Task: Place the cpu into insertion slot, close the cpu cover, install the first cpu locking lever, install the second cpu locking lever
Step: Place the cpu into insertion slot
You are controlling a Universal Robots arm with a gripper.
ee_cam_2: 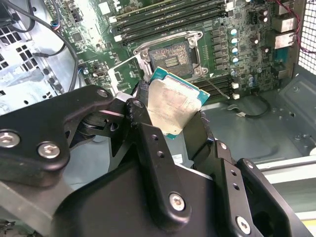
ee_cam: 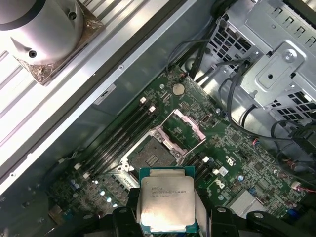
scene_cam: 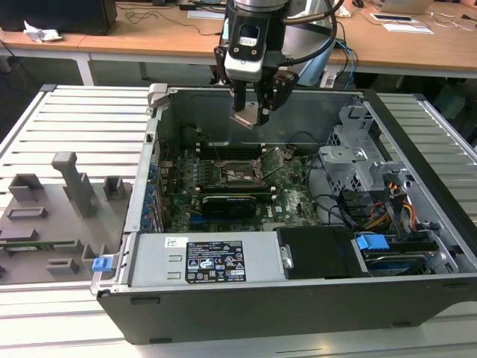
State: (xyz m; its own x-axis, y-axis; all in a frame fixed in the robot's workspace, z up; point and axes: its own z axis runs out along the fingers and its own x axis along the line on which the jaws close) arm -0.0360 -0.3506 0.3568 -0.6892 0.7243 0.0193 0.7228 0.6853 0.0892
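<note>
black fingers point(ee_cam_2: 148, 133) sit closest to us in the second wrist view, and they belong to the gripper point(ee_cam_2: 173, 123), which is pinched onto the cpu point(ee_cam_2: 173, 101). we see one finger against each of two opposite edges of the chip, so the cpu lies squarely between them, its silver-grey metal top facing the wrist cameras and its green rim showing past the fingertips. in the first wrist view the cpu point(ee_cam: 165, 205) sticks out beyond the fingers toward the board.

in the exterior view the gripper point(scene_cam: 252, 112) hangs over the open computer case point(scene_cam: 261, 306), near its far wall, with the chip tilted and held in the air, well apart from the green motherboard point(scene_cam: 294, 198) below it.

the insertion slot point(ee_cam: 150, 158) lies bare on the board, its dark contact field exposed inside the metal frame. the cpu cover point(ee_cam: 185, 129) is swung open and stands just beside the slot, on the side toward the exterior view's right. nothing rests in the slot.

elsewhere in the exterior view we see a long black expansion card point(scene_cam: 227, 201) nearer the camera than the slot, a power supply point(scene_cam: 212, 261) along the case's near edge, a metal drive cage point(scene_cam: 358, 160) toward the exterior view's right, and a grey tray point(scene_cam: 52, 246) of fixtures outside the case on the exterior view's left.
</note>
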